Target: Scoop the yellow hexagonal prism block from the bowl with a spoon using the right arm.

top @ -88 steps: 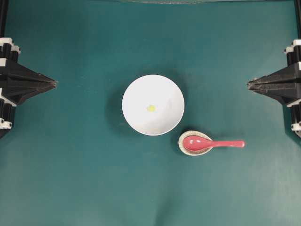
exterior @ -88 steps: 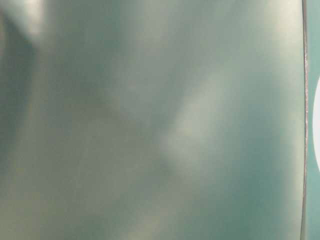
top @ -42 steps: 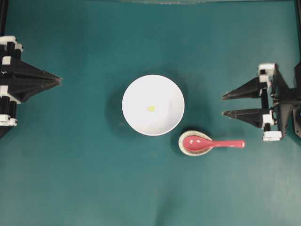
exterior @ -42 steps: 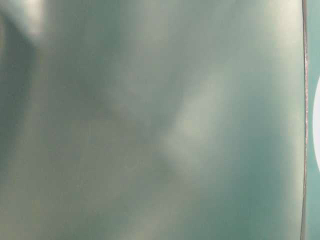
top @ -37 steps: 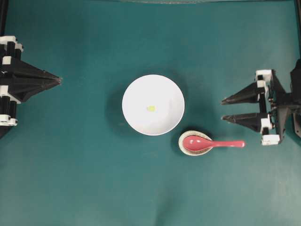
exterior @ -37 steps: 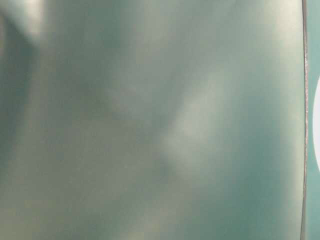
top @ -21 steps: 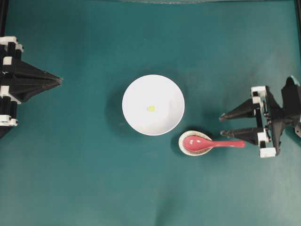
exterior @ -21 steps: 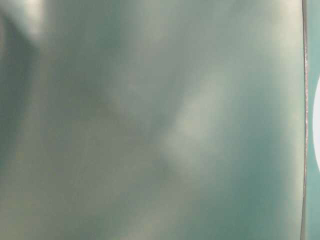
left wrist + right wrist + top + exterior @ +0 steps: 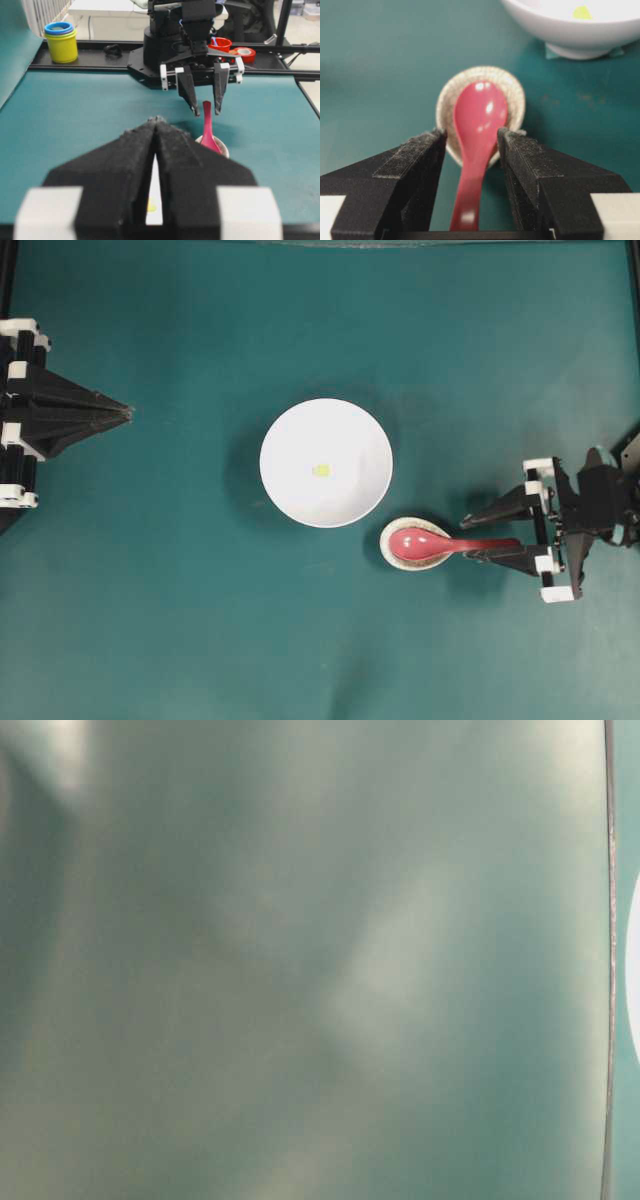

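The white bowl (image 9: 300,495) sits mid-table with the tiny yellow hexagonal prism block (image 9: 321,470) inside it. The pink-red spoon (image 9: 440,543) lies to its lower right, head in a small speckled dish (image 9: 388,552), handle pointing right. My right gripper (image 9: 468,539) is open, and its two fingers straddle the handle without closing on it. In the right wrist view the spoon (image 9: 479,112) runs between the right gripper's (image 9: 471,132) spread fingers, with the bowl (image 9: 570,32) and block (image 9: 581,12) beyond. My left gripper (image 9: 126,413) is shut at the far left, holding nothing.
The speckled dish (image 9: 447,97) stands just below and right of the bowl. Yellow and blue stacked cups (image 9: 61,37) and red rolls (image 9: 235,48) stand beyond the table's far edge. The table-level view shows a blurred teal surface and a sliver of the white bowl at the right edge.
My right gripper has come down and toward the spoon with its jaws still open, and its fingers now flank the handle. The left gripper, bowl and spoon have not moved.
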